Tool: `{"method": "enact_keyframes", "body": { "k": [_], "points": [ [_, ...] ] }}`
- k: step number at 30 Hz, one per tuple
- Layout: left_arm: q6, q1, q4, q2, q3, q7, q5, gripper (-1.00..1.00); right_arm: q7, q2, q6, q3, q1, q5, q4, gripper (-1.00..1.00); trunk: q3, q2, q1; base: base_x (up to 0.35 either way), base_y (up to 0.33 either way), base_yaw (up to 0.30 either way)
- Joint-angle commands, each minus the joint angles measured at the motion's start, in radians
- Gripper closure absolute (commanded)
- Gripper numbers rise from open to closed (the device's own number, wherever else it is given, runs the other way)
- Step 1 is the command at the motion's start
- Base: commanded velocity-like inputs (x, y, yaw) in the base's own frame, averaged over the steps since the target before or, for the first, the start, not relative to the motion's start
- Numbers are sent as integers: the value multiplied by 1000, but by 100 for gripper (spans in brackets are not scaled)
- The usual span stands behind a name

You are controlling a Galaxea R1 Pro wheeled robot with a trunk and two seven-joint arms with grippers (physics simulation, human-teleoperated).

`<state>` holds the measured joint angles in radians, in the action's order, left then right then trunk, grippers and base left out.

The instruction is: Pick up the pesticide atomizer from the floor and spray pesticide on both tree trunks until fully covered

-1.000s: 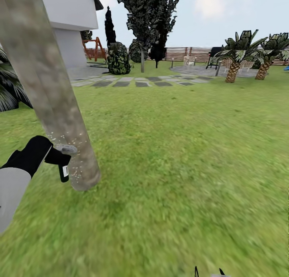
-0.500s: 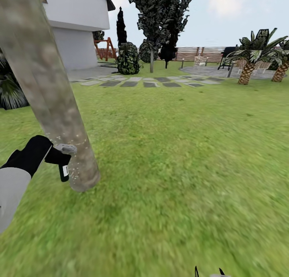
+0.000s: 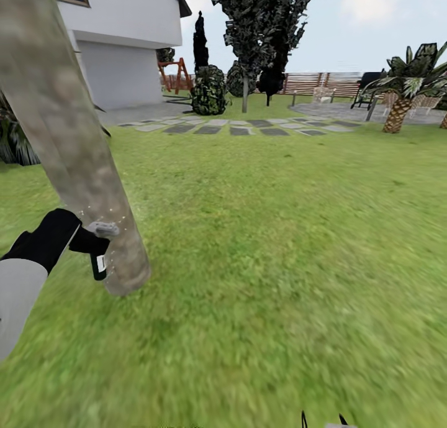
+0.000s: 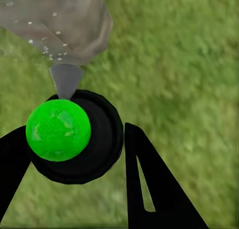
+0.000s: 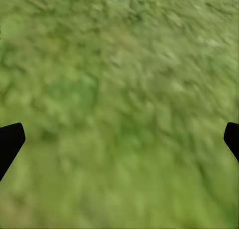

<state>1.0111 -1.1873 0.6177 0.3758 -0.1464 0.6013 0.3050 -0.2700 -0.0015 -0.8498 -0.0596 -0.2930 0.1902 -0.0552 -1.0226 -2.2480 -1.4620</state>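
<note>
My left gripper (image 3: 92,244) is shut on the pesticide atomizer (image 3: 99,261), a small black bottle with a grey trigger head and white label. Its nozzle points at the low part of the leaning tree trunk (image 3: 74,148), almost touching the bark. Whitish specks of pesticide (image 3: 115,222) dot the trunk around the nozzle. In the left wrist view the atomizer (image 4: 94,139) sits between my black fingers (image 4: 149,189), a bright green ball on its top, its grey nozzle facing the speckled trunk (image 4: 59,20). The second tree (image 3: 245,92) stands far off by the stepping stones. My right gripper (image 5: 119,139) hangs open over grass.
Green lawn (image 3: 279,241) spreads to the right and ahead. A white house (image 3: 124,36) stands at the back left, with grey stepping stones (image 3: 242,130), round dark bushes (image 3: 209,91), a palm (image 3: 400,99) and a brown slat fence (image 3: 323,80) beyond.
The whole picture has slid right, so the camera has turned left. My left gripper stays at the trunk with the atomizer. Fewer specks now show on the bark.
</note>
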Motion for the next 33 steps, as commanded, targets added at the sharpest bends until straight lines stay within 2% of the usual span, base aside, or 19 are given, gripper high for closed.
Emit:
{"method": "enact_keyframes", "body": {
  "k": [1,11,21,28,33],
  "points": [
    [0,0,0,0,0,0,0,100,0,0,0,0,0,0,0,-100,0,0,0,1,-272,277],
    [0,0,-9,0,-1,-1,0,100,0,0,0,0,0,0,0,-100,0,0,0,117,-252,276],
    [0,0,4,0,7,0,0,100,0,-3,0,0,0,0,0,-100,0,0,0,194,-216,23],
    [0,0,4,0,7,0,0,100,0,-2,0,0,0,0,0,-100,7,0,0,11,-271,40],
    [0,0,4,1,10,0,0,100,0,-2,0,0,0,0,0,-100,12,0,0,0,-273,191]
  ]
}}
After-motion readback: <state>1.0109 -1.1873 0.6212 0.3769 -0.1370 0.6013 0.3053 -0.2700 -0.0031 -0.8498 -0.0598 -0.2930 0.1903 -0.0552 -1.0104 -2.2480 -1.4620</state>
